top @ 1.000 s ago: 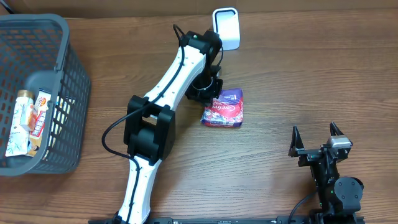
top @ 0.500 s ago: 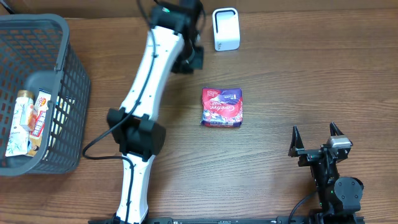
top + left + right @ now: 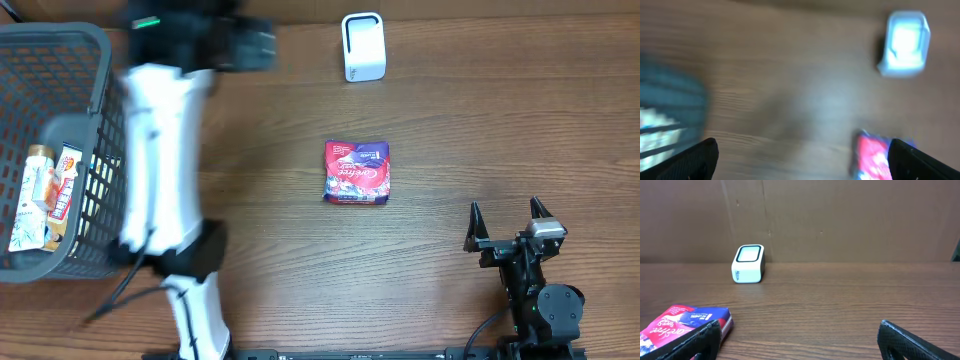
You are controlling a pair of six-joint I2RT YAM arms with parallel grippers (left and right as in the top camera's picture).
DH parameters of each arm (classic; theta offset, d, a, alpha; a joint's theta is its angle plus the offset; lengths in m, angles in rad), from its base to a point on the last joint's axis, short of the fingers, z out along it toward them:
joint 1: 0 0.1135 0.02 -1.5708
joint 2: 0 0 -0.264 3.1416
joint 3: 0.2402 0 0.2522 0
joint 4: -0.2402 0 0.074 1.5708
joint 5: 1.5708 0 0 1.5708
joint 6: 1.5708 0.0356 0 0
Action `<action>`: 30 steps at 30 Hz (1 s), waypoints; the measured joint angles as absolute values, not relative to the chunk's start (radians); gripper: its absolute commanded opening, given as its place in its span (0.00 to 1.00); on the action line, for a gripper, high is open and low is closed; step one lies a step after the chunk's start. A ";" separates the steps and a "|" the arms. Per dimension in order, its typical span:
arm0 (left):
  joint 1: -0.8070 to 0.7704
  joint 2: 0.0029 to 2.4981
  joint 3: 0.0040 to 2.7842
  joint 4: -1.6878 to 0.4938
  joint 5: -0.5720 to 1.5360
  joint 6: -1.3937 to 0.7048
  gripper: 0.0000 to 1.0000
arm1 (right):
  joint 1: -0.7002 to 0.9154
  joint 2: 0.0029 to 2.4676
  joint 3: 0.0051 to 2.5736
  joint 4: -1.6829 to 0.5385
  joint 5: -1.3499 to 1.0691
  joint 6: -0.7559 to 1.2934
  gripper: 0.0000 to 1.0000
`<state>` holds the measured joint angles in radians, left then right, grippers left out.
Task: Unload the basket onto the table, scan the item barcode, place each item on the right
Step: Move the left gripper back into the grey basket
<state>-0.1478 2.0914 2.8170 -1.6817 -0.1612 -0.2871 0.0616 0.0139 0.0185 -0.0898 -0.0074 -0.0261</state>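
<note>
Overhead, the brown wooden counter [image 3: 480,120] carries a grey plastic mesh basket [image 3: 122,130] at its left edge, a red and purple soft packet [image 3: 357,172] flat near its middle and a small white box-shaped scanner [image 3: 363,45] at the far edge. The left end effector [image 3: 802,150] gapes wide, empty; the right end effector [image 3: 505,210] likewise, near the right corner

The left arm [image 3: 160,150] is showing white shells between black joints, with a green light [image 3: 147,22] glowing near its wrist and a black cable [image 3: 125,300] trailing at its base. The right arm [image 3: 540,290] is showing all black, carrying a grey block [image 3: 545,228]; the right gripper [image 3: 507,212] is ending in tapering black fingers [image 3: 474,222].
</note>
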 measured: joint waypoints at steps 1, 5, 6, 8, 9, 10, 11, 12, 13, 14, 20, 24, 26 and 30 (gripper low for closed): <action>-0.094 2.051 2.820 -1.678 -0.170 -0.292 1.00 | 0.062 0.014 0.019 -0.090 -0.007 -0.026 1.00; 0.195 1.892 2.846 -1.674 -0.218 -0.339 1.00 | 0.062 0.014 0.019 -0.089 -0.008 -0.026 1.00; 0.249 1.869 2.851 -1.677 -0.217 -0.349 1.00 | 0.062 0.014 0.019 -0.089 -0.007 -0.026 1.00; 0.362 1.843 2.856 -1.684 -0.214 -0.368 1.00 | 0.062 0.014 0.019 -0.089 -0.007 -0.026 1.00; 0.421 1.841 2.854 -1.684 -0.210 -0.370 1.00 | 0.062 0.014 0.019 -0.090 -0.007 -0.027 1.00; 0.461 1.841 2.850 -1.684 -0.211 -0.373 1.00 | 0.062 0.014 0.019 -0.089 -0.007 -0.026 1.00; 0.500 1.846 2.836 -1.684 -0.212 -0.375 1.00 | 0.062 0.014 0.019 -0.090 -0.007 -0.026 1.00; 0.528 1.851 2.818 -1.684 -0.215 -0.376 1.00 | 0.062 0.014 0.019 -0.090 -0.007 -0.026 1.00; 0.549 1.860 2.799 -1.684 -0.220 -0.376 1.00 | 0.062 0.014 0.019 -0.089 -0.007 -0.025 1.00; 0.569 1.873 2.778 -1.684 -0.226 -0.380 1.00 | 0.062 0.014 0.019 -0.090 -0.007 -0.026 1.00; 0.611 1.998 2.672 -1.683 -0.266 -0.417 1.00 | 0.062 0.014 0.019 -0.089 -0.007 -0.026 1.00; 0.611 2.103 2.653 -1.683 -0.302 -0.421 1.00 | 0.062 0.014 0.019 -0.090 -0.007 -0.026 1.00; 0.611 2.157 2.650 -1.683 -0.327 -0.421 0.97 | 0.062 0.014 0.019 -0.089 -0.007 -0.026 1.00; 0.611 2.245 2.649 -1.684 -0.350 -0.421 0.95 | 0.062 0.014 0.019 -0.090 -0.007 -0.026 1.00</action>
<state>0.6106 2.2448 2.6492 -1.6836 -0.3504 -0.4206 0.0616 0.0135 0.0185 -0.0898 -0.0074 -0.0257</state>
